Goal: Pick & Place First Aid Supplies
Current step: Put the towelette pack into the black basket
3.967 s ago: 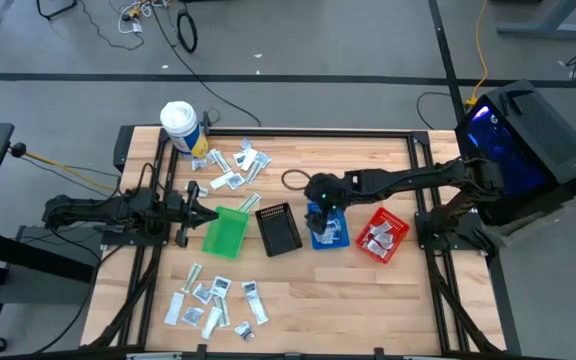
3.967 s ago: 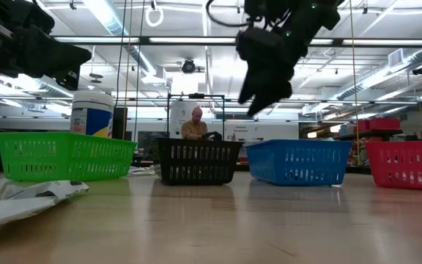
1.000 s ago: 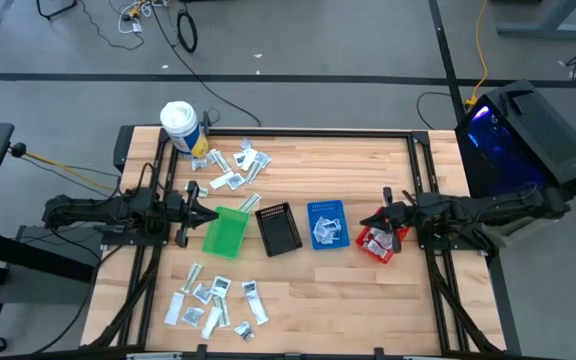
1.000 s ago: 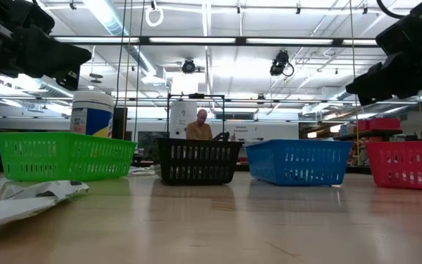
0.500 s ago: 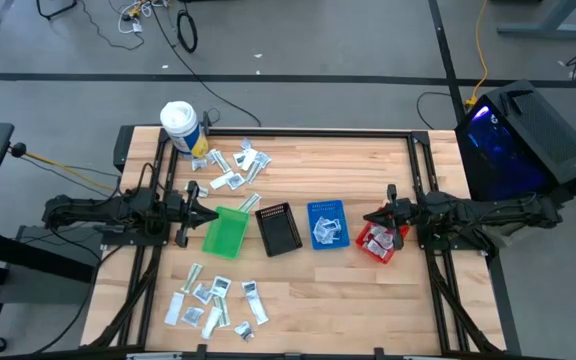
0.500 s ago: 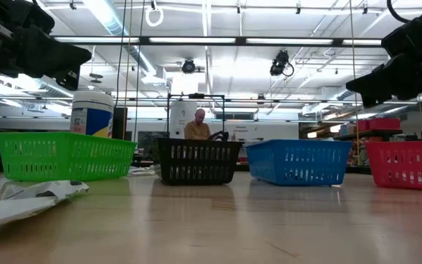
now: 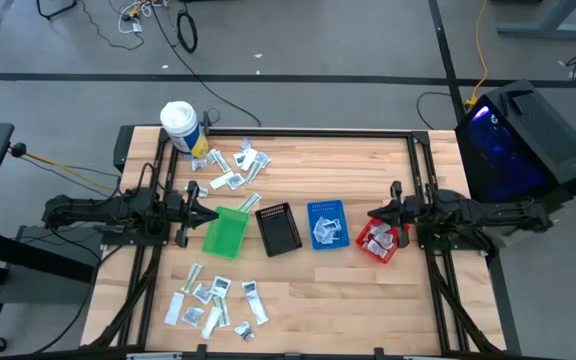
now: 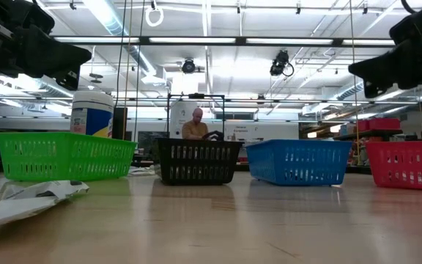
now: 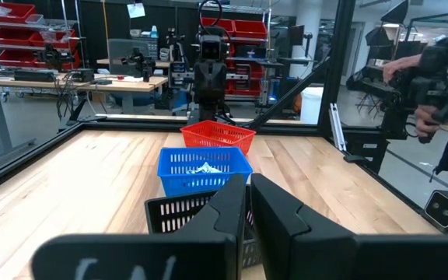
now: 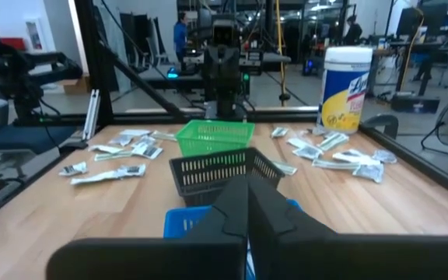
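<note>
1. Sachets (image 7: pixel 214 300) lie scattered at the near left corner of the bench (image 7: pixel 308 290) on my overhead feed, and a second cluster of supplies (image 7: pixel 236 168) sits near the far edge beside the white tub (image 7: pixel 179 128).
2. More packets lie inside the blue bin (image 7: pixel 327 225) and the red bin (image 7: pixel 382 240); the green bin (image 7: pixel 226 232) and the black bin (image 7: pixel 278 228) I can't see into well enough, though they look bare.
3. I have the left claw (image 7: pixel 204 213) parked just left of the green bin, fingers pinched nearly together on nothing.
4. I see the right claw (image 7: pixel 372 216) above the red bin's left rim, fingers fully together, carrying nothing as far as I can tell.
</note>
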Action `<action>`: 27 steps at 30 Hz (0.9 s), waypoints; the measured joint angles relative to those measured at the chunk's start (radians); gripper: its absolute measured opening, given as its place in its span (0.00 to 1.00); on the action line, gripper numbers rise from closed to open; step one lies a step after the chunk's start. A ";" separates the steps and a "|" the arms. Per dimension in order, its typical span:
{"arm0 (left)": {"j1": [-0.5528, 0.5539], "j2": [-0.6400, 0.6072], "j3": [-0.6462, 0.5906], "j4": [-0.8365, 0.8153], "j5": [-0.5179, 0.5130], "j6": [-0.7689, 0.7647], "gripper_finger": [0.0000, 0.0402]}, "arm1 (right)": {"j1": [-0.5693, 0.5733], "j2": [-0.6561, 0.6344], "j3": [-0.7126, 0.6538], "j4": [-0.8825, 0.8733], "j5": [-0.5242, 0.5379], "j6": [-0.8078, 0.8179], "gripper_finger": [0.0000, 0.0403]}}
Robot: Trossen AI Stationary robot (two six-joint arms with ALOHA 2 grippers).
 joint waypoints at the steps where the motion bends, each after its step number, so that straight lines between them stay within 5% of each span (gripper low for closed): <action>1: 0.000 0.000 0.000 0.000 0.000 0.000 0.08 | 0.000 -0.006 0.000 0.000 0.000 0.000 0.00; 27: 0.000 0.000 0.000 0.000 0.000 0.000 0.08 | 0.000 -0.039 0.000 0.006 0.027 0.012 0.05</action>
